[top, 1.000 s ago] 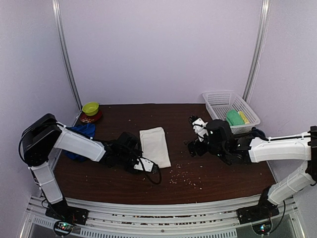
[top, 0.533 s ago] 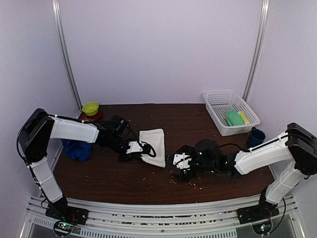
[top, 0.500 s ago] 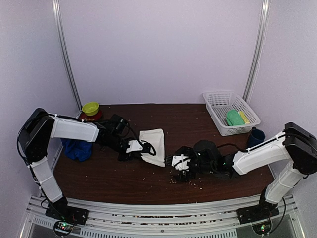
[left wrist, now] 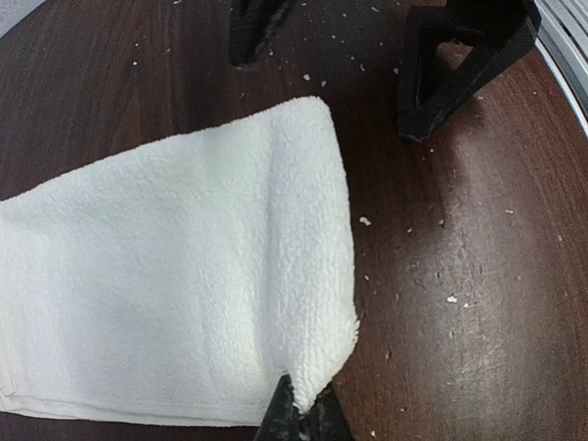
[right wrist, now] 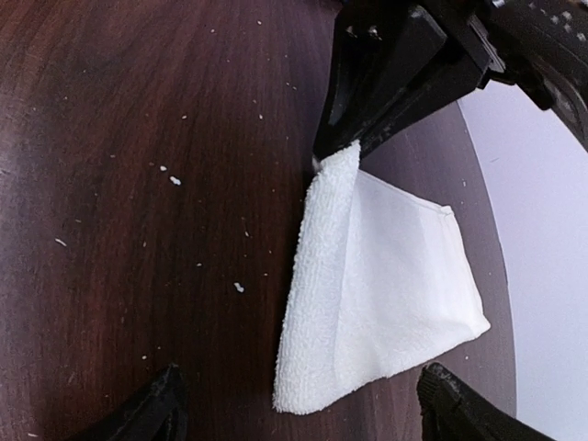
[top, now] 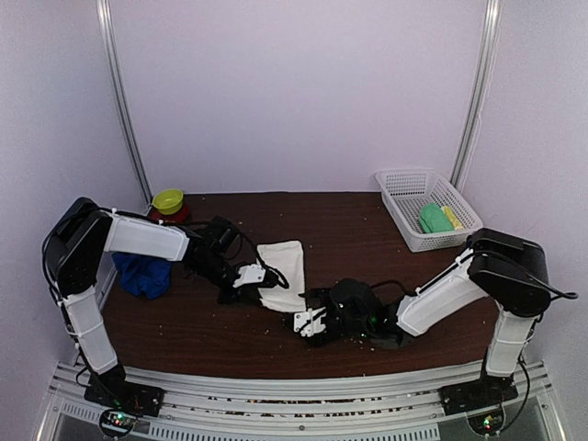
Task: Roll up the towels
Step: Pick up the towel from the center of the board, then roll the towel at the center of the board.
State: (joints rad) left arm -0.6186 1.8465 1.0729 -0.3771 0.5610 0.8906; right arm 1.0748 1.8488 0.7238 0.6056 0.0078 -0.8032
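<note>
- Since a second ago: the right arm has swung away from the basket (top: 404, 176) side and come down low at the near edge of the white towel (top: 283, 262). The towel lay flat but skewed then. Now it sits nearly square, and its near hem looks raised.
- Left gripper (left wrist: 301, 415): jaws together, clamped on the very tip of the towel's near-left corner. Only a small tuft of terry sits between them.
- Right gripper (right wrist: 308, 409): fingers well apart, straddling the other near corner, nothing held.
- Between the two grippers the hem stands off the table (top: 367, 220) as a soft ridge. The rest of the white towel lies flat beyond it, toward the back wall.
- Blue towel (top: 142, 274): bunched at the left side of the table beside the left arm, not yet rolled.
- Crumbs (left wrist: 365, 220): scattered over the wood around the near hem.

What we judge could go wrong:
- The left pinch is shallow. A tug along the hem could slip the tuft free and let the ridge fall flat.
- The right fingers may shut off-centre and catch one layer, or only bare wood. The roll would then start crooked.
- The towel is nearly square, but rolling from a slanted hem would give a cone, not a cylinder.
- Both grippers are working one short edge, close together, so a wrist turn by either risks contact.
- Crumbs may get rolled inside.
</note>
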